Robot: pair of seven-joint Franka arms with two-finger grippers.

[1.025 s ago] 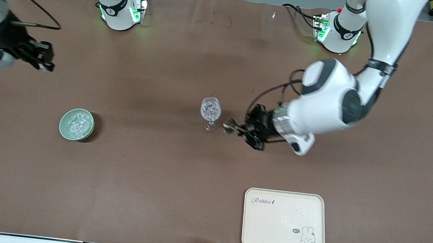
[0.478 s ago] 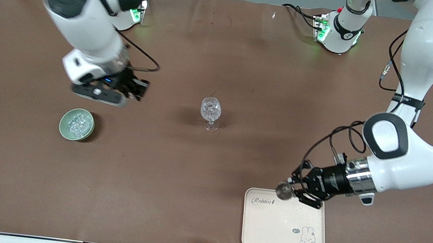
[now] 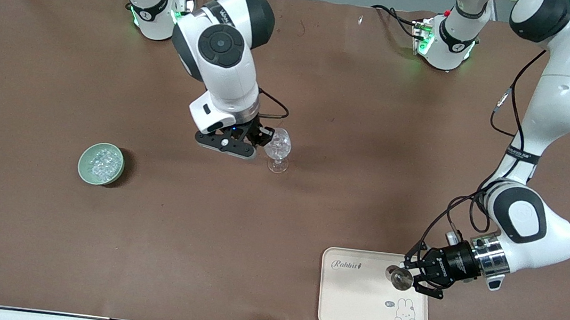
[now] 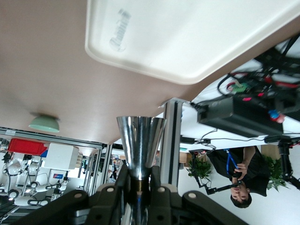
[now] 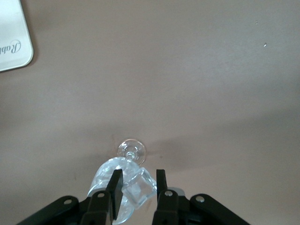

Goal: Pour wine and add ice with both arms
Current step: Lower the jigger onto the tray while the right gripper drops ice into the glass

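Ice (image 3: 277,141) fills the glass (image 3: 278,151) beneath the right gripper (image 3: 264,137).

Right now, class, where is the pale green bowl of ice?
In the front view, the green bowl sits on the table toward the right arm's end, nearer the front camera than the wine glass.

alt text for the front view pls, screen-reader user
The right gripper hangs shut over a wine glass of ice at mid-table. The left gripper holds a metal jigger over a cream rabbit tray. A pale green bowl of ice stands toward the right arm's end.
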